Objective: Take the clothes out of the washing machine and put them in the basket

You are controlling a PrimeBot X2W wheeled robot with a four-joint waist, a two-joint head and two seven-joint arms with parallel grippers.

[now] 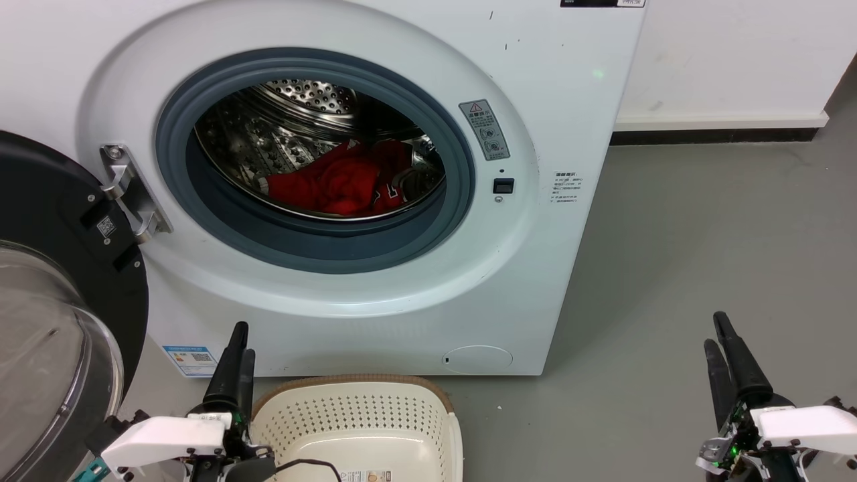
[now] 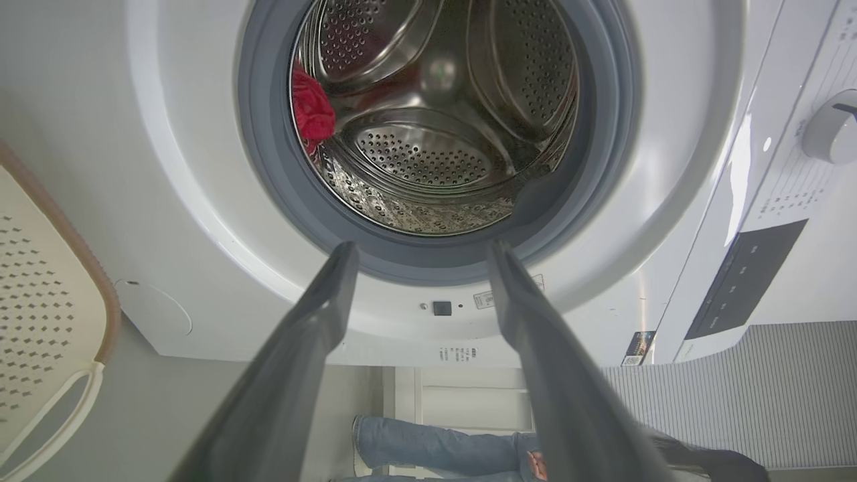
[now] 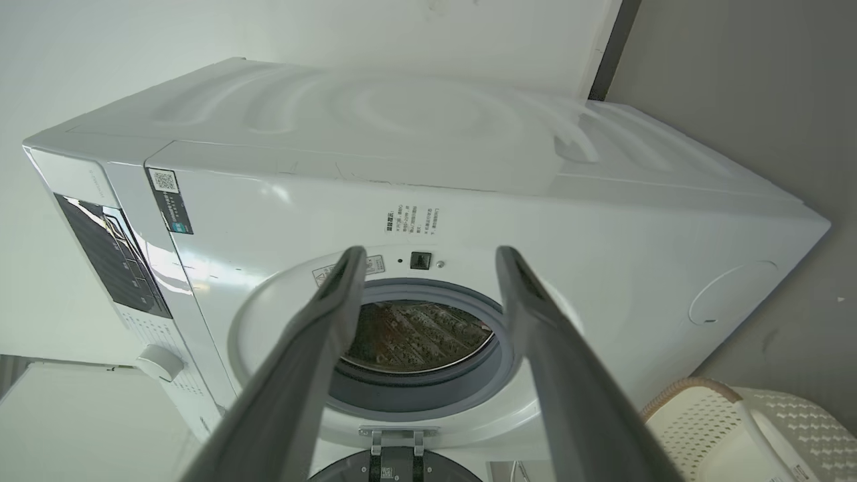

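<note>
**Both arms hanging low before the open washer, claws empty**

In the head view the left gripper (image 1: 242,340) is sitting at the lower left, its dark fingers pointing up towards the front of the washing machine (image 1: 576,100), just beside the left rim of the basket (image 1: 355,383). The right gripper (image 1: 715,329) is sitting at the lower right over the grey floor (image 1: 703,234), well apart from the washer, with its fingers leaning slightly left. The pale wrist housings are lying along the bottom edge, so both arms are being held low and drawn back.

The left wrist view is looking straight into the porthole, and the left gripper (image 2: 422,246) is standing with its fingers spread wide and nothing between them. The right wrist view is looking at the washer from a rolled angle, and the right gripper (image 3: 430,250) is likewise gaping wide and gripping nothing.

The clothes (image 1: 341,181) are lying in a red heap at the bottom of the steel drum (image 1: 294,100), untouched by either claw. The door (image 1: 40,201) is hanging open to the left. The basket is standing on the floor right in front of the washer, with no clothes in the part that shows. A person's legs in jeans (image 2: 435,448) are showing at the bottom of the left wrist view.
</note>
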